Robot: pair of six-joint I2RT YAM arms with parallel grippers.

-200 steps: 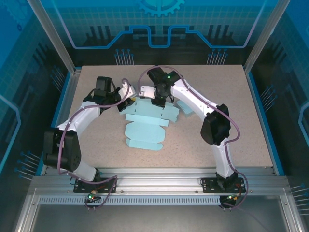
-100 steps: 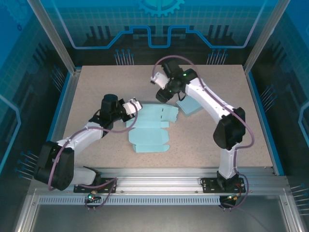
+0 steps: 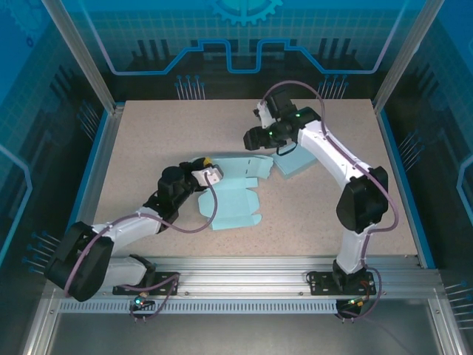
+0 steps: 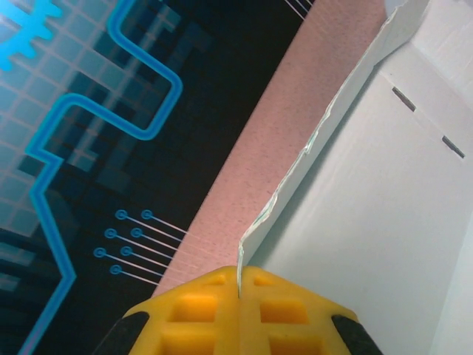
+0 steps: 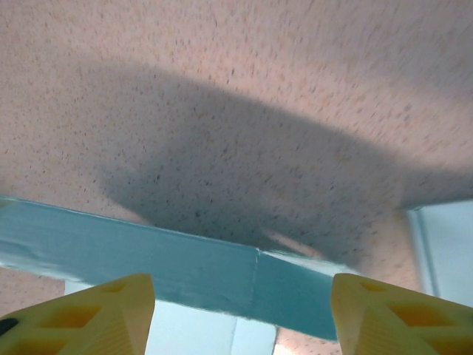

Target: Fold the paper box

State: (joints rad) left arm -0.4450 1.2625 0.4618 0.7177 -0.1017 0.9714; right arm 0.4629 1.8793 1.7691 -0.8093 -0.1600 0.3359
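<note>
The paper box (image 3: 230, 198) is a flat, light blue cut-out lying in the middle of the table, its far flaps partly raised. My left gripper (image 3: 208, 171) is at the box's far left corner, its yellow fingers (image 4: 199, 310) shut on a thin edge of the box's flap (image 4: 347, 81). The flap's white inner face (image 4: 384, 200) slopes away to the right. My right gripper (image 3: 255, 137) hovers just beyond the box's far edge. It is open, its yellow fingertips (image 5: 96, 310) wide apart, with a raised teal flap (image 5: 199, 270) below them and nothing gripped.
A second, closed light blue box (image 3: 296, 162) lies on the speckled table (image 3: 148, 133) just right of the box, under the right arm. Blue rails (image 3: 403, 185) and an aluminium frame border the table; the arms' bases stand at the near edge.
The right gripper has let go of the box's far edge, opened, and drawn back to the far right. The left gripper, still shut, has turned with the box's flap in its fingers.
</note>
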